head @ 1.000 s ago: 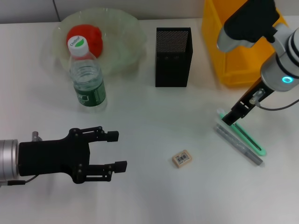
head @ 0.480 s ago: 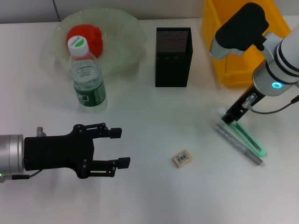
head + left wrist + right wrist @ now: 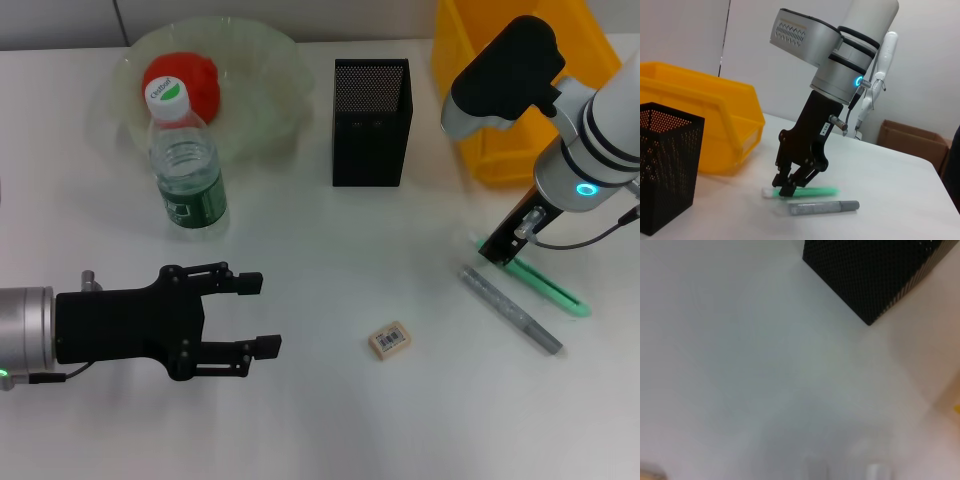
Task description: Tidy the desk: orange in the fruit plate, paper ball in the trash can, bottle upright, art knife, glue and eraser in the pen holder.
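Observation:
My right gripper is closing on one end of the green art knife, low at the table; it also shows in the left wrist view. The grey glue stick lies beside the knife, apart from it. The beige eraser lies on the table in front of the black mesh pen holder. My left gripper is open and empty, left of the eraser. The orange sits in the pale-green fruit plate. The bottle stands upright before it. The paper ball is out of view.
The yellow trash can stands at the back right, partly covered by my right arm. The pen holder and trash can show in the left wrist view, with the knife and glue stick to their right.
The green knife has come away from the glue stick and shifted right and back with my right gripper. My left gripper has moved a little to the right.

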Controlling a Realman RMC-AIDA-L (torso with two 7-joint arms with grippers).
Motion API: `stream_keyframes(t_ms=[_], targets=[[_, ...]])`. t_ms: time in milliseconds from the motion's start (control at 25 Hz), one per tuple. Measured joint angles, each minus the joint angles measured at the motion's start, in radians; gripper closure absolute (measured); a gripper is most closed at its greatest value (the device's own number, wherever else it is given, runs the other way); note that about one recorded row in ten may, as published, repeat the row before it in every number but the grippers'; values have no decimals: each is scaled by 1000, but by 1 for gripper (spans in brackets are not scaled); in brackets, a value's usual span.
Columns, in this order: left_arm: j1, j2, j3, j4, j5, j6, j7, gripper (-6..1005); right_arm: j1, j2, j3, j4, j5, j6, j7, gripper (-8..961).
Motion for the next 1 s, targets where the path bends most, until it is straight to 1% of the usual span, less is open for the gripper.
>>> stream_keyframes(t_ms=[240,360,440,480,520,640,680,720,800,880,960,1000], targets=[[2,0,0,-2,0,-4,0,203,-11,1,4,-6,2,2,-2,806],[5,0,0,-1,0,-4,0,203,-25,0,12,-29,17,-8,-5,822],[7,0,0,-1,0,-5,0,203,-36,-3,36,-61,39,-30,-13,833],[8,0,0,-1,0,-5,0,203,-44,-5,85,-101,50,-58,-27,838],[8,0,0,-1,0,-5,0,203,-44,-5,85,-101,50,-58,-27,843],[8,0,0,-1,0,-4,0,203,-61,-5,189,-172,76,-98,-63,859],[8,0,0,-3,0,-4,0,203,-73,-6,262,-209,128,-121,-97,864],[8,0,0,-3,0,-4,0,203,-73,-6,262,-209,128,-121,-97,870],[8,0,0,-6,1,-4,0,203,-79,-8,314,-222,167,-143,-132,875],[8,0,0,-7,8,-4,-3,203,-74,-9,333,-201,169,-158,-154,876],[8,-1,0,-7,11,-4,-5,203,-69,-9,330,-186,163,-157,-154,876],[7,-1,-1,-6,11,-4,-7,203,-66,-9,324,-173,155,-155,-155,859]])
